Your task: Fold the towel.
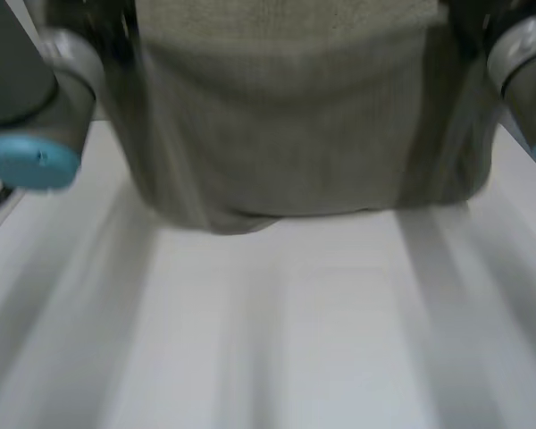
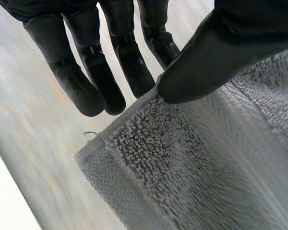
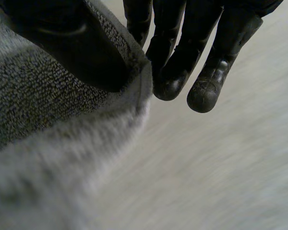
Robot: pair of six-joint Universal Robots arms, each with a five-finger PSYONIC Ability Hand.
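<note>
Two hands hold one grey-beige towel [image 1: 286, 134] up over the white table [image 1: 295, 357]. In the head view we see it hanging as a broad sheet between the left arm [image 1: 54, 80], with its light-blue cap [image 1: 31, 161], and the right arm [image 1: 523, 54]. The towel's lower edge runs across the table with a small sag left of its middle, and we cannot tell whether that edge touches the tabletop or hangs just above it. In the left wrist view we find the left hand [image 2: 206, 57] closed on the cloth in a pinch. Its thumb presses on the hemmed edge near a corner, while its fingers [image 2: 86, 86] run straight behind the towel and reach past the edge. A flat woven band crosses the looped pile below the thumb, and a short loose thread [image 2: 89, 133] sticks out of the hem close to the corner. In the right wrist view we see the right hand [image 3: 72, 43] gripping the same way. Its thumb lies across the looped surface right at the towel's edge, and its fingers [image 3: 206, 86] sit behind the cloth with their tips beyond it, so the edge is caught between thumb and fingers. From that grip the towel falls away below the palm, and the pale table lies beneath it.
</note>
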